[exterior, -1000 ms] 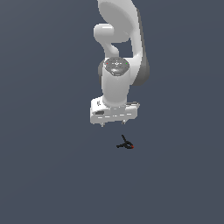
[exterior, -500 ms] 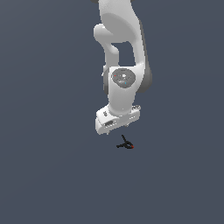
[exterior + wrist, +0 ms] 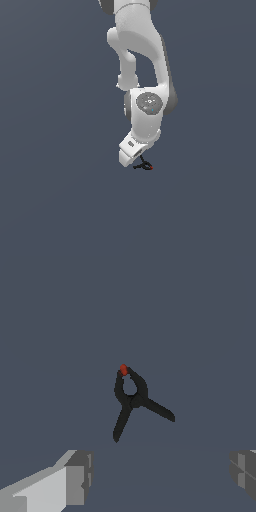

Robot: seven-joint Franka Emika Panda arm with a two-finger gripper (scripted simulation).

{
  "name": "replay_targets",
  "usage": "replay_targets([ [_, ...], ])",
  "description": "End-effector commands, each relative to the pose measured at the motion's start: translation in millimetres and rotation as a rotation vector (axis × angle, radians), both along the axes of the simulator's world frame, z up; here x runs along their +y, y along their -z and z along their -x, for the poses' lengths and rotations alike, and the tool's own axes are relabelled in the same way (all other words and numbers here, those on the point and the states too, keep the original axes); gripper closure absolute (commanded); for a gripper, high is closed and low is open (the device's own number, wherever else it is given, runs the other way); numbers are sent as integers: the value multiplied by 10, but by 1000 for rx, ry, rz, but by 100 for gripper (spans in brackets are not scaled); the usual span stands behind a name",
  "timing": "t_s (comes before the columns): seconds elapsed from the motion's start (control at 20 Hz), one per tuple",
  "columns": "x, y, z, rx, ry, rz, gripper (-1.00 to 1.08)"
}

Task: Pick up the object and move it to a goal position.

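Below the tilted tool (image 3: 136,161), fingers (image 3: 75,476) spread wide, 1 clamp (image 3: 132,398), apparently untouched, 2 prongs splayed.

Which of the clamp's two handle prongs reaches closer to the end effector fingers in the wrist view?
On the clamp, the steeper prong, on the side of the light-bodied finger; the other splays sideways.

A bare simulated workspace is showing here rather than any real room: a flat, uniform slate-grey ground (image 3: 50,200) is filling both views without texture, walls or furniture, and the white robot arm (image 3: 142,75) is appearing with the smooth, evenly shaded surfaces typical of a rendered model.
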State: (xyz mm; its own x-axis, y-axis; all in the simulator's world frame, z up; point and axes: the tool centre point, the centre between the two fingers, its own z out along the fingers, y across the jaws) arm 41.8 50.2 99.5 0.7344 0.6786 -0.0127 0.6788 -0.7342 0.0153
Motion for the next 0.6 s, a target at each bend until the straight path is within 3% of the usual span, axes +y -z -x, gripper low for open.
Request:
replay_targets([
  [0.0,63,83,-32,2,-79,-3,-92],
  [0.55,244,317,-110,4,-299,-17,-92],
])
